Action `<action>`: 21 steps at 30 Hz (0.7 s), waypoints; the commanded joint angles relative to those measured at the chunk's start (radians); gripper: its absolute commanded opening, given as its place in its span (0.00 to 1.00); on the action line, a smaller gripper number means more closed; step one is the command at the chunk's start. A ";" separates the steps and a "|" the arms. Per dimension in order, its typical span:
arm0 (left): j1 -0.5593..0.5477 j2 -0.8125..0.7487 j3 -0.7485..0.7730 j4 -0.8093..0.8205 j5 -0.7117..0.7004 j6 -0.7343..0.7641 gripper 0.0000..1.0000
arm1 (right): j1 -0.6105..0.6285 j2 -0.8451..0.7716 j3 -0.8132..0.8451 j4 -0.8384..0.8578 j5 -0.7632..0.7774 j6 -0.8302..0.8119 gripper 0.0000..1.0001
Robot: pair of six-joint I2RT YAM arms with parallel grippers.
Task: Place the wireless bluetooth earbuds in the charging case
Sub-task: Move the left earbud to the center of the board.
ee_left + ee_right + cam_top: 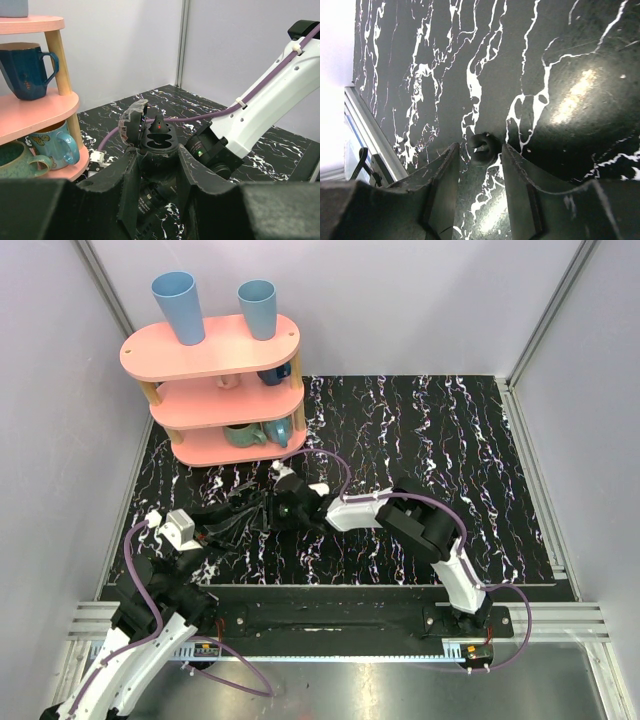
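1. Two earbuds concern me, both dark. The seated earbud (159,125), a drop-shaped piece with a red light, looks to be home in the charging case (160,142), and the loose earbud (480,148) is the one left
2. My left end effector (158,160) is closed on the lower body of the charging case. The lid (131,122) stands open on the left in the left wrist view, and the mouth faces up
3. My right end effector (479,156) is part open and straddles the loose earbud. The earbud sits right at the fingertips, narrower than the gap, so I judge nothing is clamped yet. Whether it rests on the counter (570,60) or hangs just above it I cannot tell
4. What the next move turns on: the loose earbud is straight ahead of the right fingers and centred between them, so the right arm is the nearer one. The top view shows both end effectors almost touching at mid-counter, so the case is just beside it
5. The free pocket appears to be the one in front of the seated earbud, which I judge makes for a short carry
6. In the way are the open lid on one side and, behind the case, the purple cable (200,117) and the white link (265,105) of the right arm. The pink shelf (215,352) with its mugs stands near, but apart
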 commanded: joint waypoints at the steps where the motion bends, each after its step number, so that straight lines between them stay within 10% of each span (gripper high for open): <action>1: 0.012 -0.160 0.043 0.037 -0.012 0.002 0.00 | 0.030 0.035 0.033 -0.046 0.033 -0.041 0.45; 21: 0.027 -0.137 0.037 0.052 0.012 -0.011 0.00 | 0.041 0.047 0.042 -0.086 0.056 -0.065 0.34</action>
